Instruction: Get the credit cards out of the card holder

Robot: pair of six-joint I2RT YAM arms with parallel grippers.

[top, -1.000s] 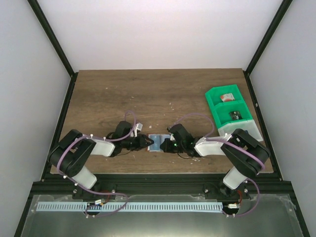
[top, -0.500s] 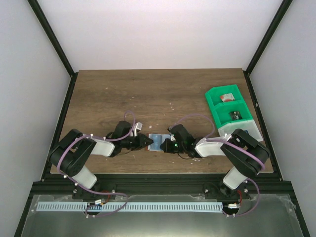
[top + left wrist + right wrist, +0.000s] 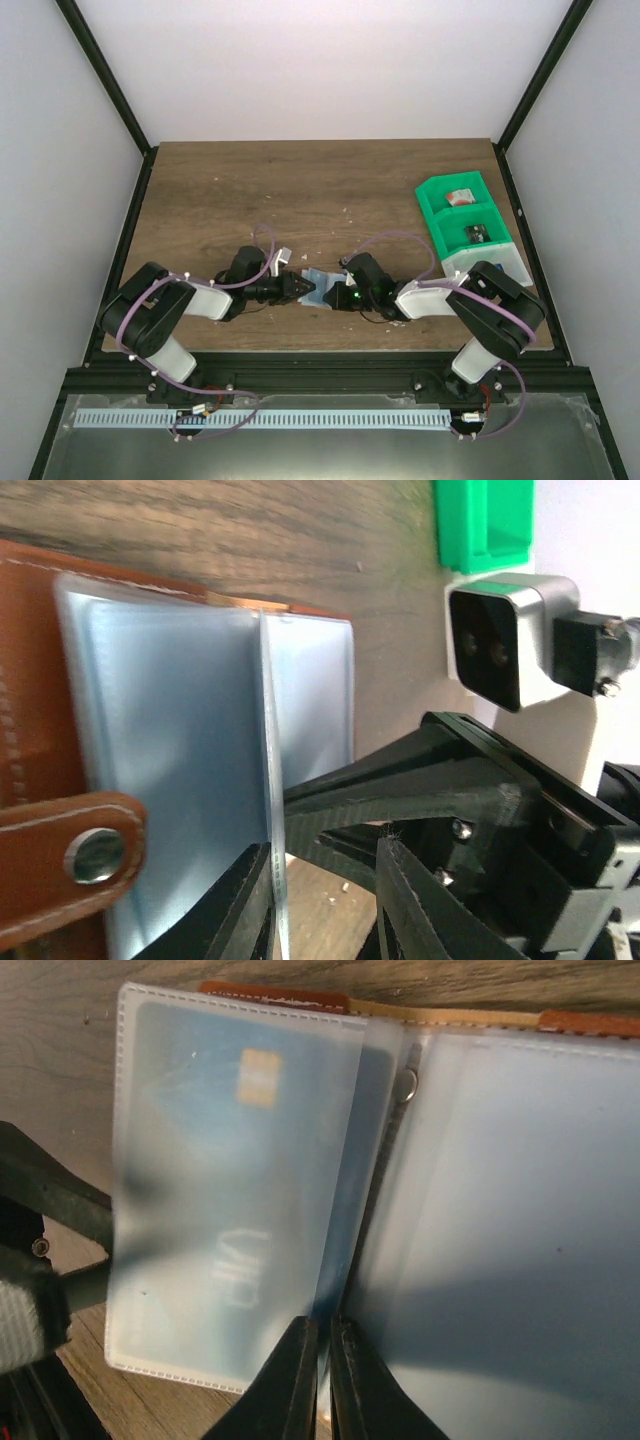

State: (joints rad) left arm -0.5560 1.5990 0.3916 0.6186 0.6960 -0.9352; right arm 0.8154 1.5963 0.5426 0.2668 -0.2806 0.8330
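Observation:
The card holder (image 3: 318, 284) lies open near the table's front middle, between my two grippers. In the left wrist view its reddish-brown leather (image 3: 30, 680) with a snap strap frames pale blue-grey clear sleeves (image 3: 170, 730). My left gripper (image 3: 325, 852) is open; one sleeve's edge stands against its left finger. In the right wrist view a blue credit card (image 3: 230, 1160) with a gold chip sits in a clear sleeve, and a bare blue strip of it runs into my right gripper (image 3: 327, 1325), whose jaws are pinched on that strip. From above the left gripper (image 3: 300, 288) and the right gripper (image 3: 330, 295) almost meet.
A green bin (image 3: 436, 188) stands at the right edge, with a reddish-and-white card (image 3: 460, 196) in its far part and a dark thing (image 3: 475, 235) in its near part. A white bin (image 3: 462, 266) adjoins it in front. The table's front edge is just in front of both forearms.
The left gripper has risen a little. The holder's near sleeve has lifted and tilted between the two grippers. The right arm has barely moved.

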